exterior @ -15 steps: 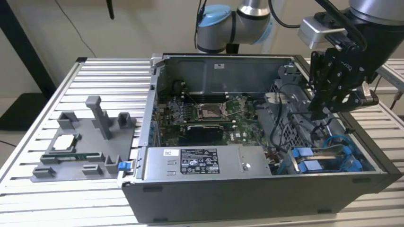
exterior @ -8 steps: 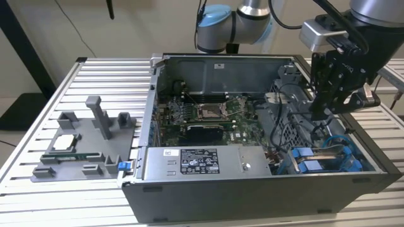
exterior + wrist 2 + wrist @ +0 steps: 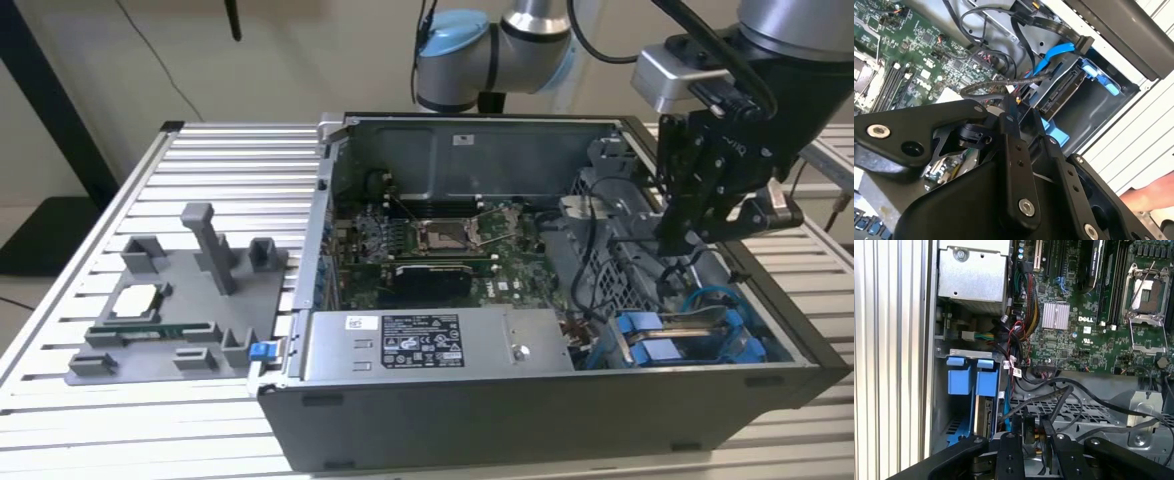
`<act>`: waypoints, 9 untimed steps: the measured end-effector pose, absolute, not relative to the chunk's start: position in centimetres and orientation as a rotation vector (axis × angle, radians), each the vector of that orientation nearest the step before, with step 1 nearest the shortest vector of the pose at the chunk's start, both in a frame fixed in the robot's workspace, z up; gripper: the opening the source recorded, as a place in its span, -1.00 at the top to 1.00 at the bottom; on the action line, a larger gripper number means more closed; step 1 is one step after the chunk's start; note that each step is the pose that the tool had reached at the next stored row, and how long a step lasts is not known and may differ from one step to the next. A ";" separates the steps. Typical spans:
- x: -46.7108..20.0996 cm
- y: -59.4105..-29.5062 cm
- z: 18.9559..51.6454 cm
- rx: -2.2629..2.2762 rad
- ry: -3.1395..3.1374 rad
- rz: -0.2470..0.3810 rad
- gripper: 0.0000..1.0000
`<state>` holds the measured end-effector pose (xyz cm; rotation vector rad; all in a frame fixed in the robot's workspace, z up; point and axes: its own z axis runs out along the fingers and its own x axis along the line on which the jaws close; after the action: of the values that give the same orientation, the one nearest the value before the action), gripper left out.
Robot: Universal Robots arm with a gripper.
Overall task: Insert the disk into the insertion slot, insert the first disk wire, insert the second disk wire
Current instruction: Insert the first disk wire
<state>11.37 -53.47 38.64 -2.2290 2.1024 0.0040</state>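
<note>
The computer case [image 3: 561,420] of dark grey sheet metal lay open on a table [image 3: 214,150] of ribbed aluminium slats. Inside, the green circuit board [image 3: 374,240] carried a square silver processor socket [image 3: 441,237]. In the first wrist view a small ribbed silver heat sink [image 3: 1055,316] stood on the board, with white printed letters near it. At six o'clock of the case in the exterior view lay the flat metal power supply box [image 3: 534,350]. It had a large black label [image 3: 420,342] with white print too small to read. The disk [image 3: 986,415] stood on its edge inside the insertion slot [image 3: 964,353], a narrow bay of grey sheet metal at about four o'clock of the case, with smooth bright blue plastic tabs [image 3: 959,380] beside it. In the second wrist view a flat blue cable [image 3: 1054,55] curved close to the disk, and a grey braided wire [image 3: 1004,86] passed near it. The arm [image 3: 534,40], a grey tube with a pale blue joint cap, reached in from one o'clock, and its wrist pointed almost straight down. The black gripper [image 3: 674,240] hung inside the case at three o'clock, among loose black wires [image 3: 1069,390], near the disk but apart from it. Whether the gripper was open or closed, I could not tell.
</note>
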 end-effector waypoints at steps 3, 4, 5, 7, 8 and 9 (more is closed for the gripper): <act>11.4 -53.5 38.6 -2.229 2.102 0.004 1.00; 11.4 -53.5 38.6 -2.229 2.102 0.004 1.00; 11.4 -53.5 38.6 -2.229 2.102 0.004 1.00; 11.4 -53.5 38.6 -2.229 2.102 0.004 1.00; 11.4 -53.5 38.6 -2.229 2.102 0.004 1.00; 11.4 -53.5 38.6 -2.229 2.102 0.004 1.00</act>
<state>11.35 -53.47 38.64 -2.2290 2.1024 0.0040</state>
